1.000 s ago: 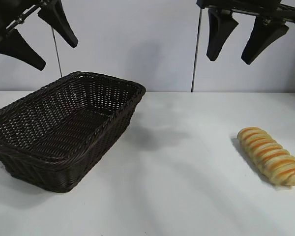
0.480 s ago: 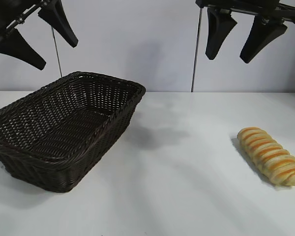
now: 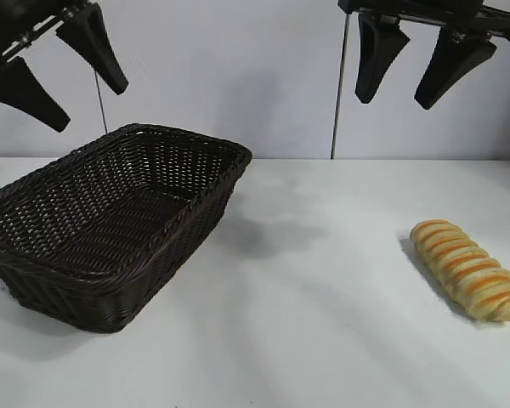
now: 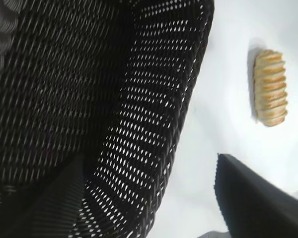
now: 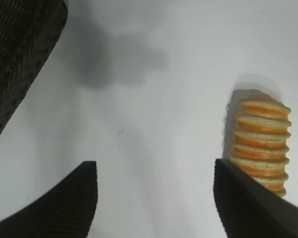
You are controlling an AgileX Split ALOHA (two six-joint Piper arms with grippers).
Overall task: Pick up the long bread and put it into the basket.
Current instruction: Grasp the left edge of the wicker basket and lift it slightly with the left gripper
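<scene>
Exterior view: long bread [image 3: 467,269] is lying on the table [image 3: 323,323], well apart from the basket [image 3: 110,221]; both the left gripper [image 3: 55,64] and right gripper [image 3: 425,55] are hanging spread and empty; a descent off-centre risks nudging the loaf aside.

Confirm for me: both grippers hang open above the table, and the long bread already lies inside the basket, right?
Not quite. The exterior view shows the long bread on the table, well apart from the basket. Left gripper and right gripper do hang open above.
</scene>
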